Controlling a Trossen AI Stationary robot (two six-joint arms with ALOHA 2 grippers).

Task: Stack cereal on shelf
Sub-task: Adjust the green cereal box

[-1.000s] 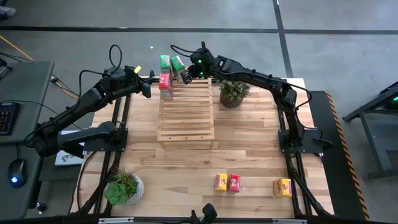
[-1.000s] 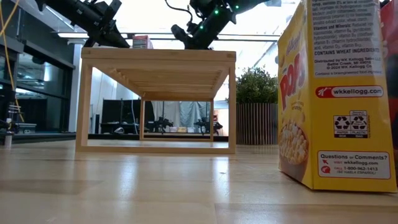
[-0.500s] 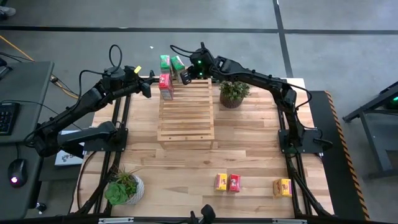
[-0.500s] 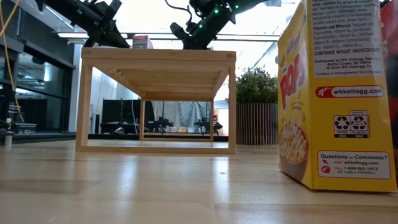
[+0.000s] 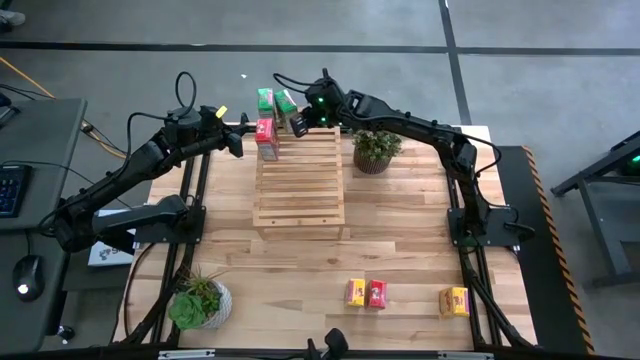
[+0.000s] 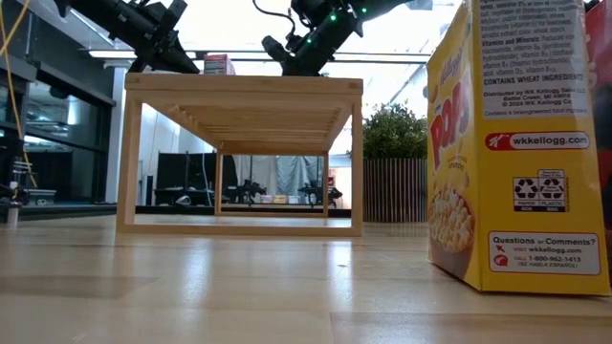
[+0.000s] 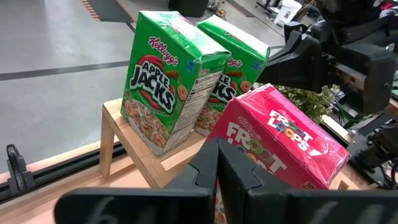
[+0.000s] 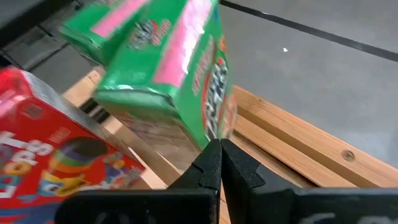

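The counter (image 5: 300, 260) carries the shelf (image 5: 299, 185) at its middle, a slatted rack whose long axis runs from the near edge to the far edge. Three cereal boxes already stand at the shelf's far end: two green boxes (image 5: 274, 101) side by side at the far left corner, and a red box (image 5: 266, 138) just in front of them on the left edge. Three more wait well apart from the rack along the counter's near edge: a yellow box (image 5: 355, 292) touching a second red box (image 5: 377, 293), and another yellow box (image 5: 454, 300) off to the right.

Both arms reach over the far end. The right claw (image 5: 298, 122) sits just beside the inner green box, on its right; in its wrist view the fingers (image 8: 214, 163) are pressed together with nothing between them, the green carton tilted just ahead. The left claw (image 5: 234, 145) hovers just left of the red box, its fingers (image 7: 217, 168) also closed and empty (the box fills the view right past the tips).

The coming move likely turns on this: the unshelved boxes lie toward the near right, the whole length of the shelf away from both claws. The right arm's base is on that side, so it looks better placed to fetch them.
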